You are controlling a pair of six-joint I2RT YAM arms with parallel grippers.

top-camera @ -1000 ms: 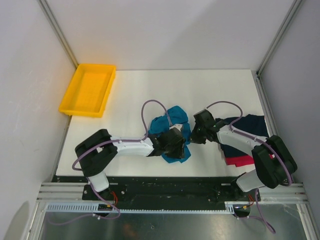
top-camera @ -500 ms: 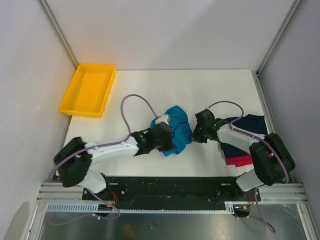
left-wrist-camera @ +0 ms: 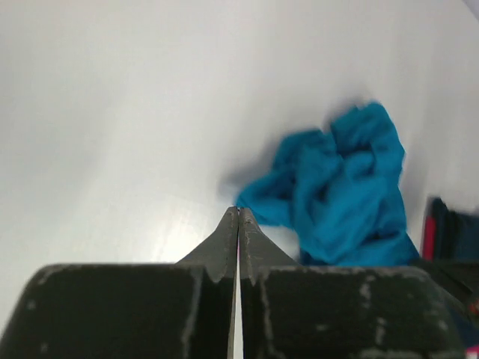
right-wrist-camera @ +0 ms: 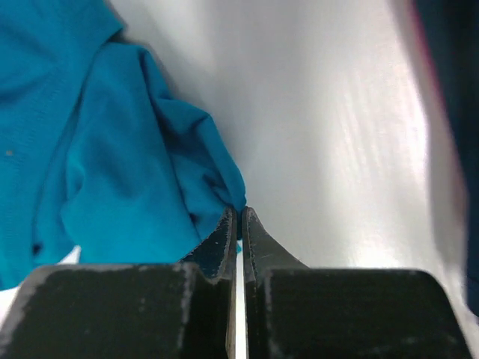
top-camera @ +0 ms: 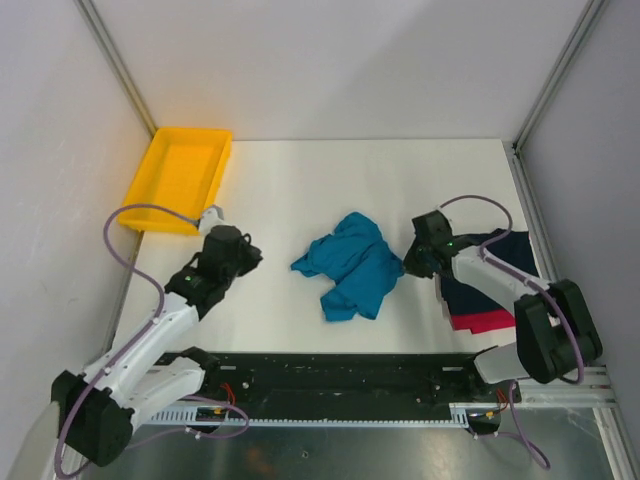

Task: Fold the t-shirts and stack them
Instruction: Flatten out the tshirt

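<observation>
Just touching right jaws, teal t-shirt (top-camera: 350, 265), left jaws shut

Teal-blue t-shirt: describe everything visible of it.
The teal-blue t-shirt is soft, matte cloth, unfolded and crumpled into a loose heap with deep creases. It lies on the white table near the middle. No sleeve or collar can be picked out clearly. The right gripper has its shut fingers at the shirt's right edge, seemingly pinching it, since folds run to the tips. It lies apart from the dark navy shirt.
</observation>
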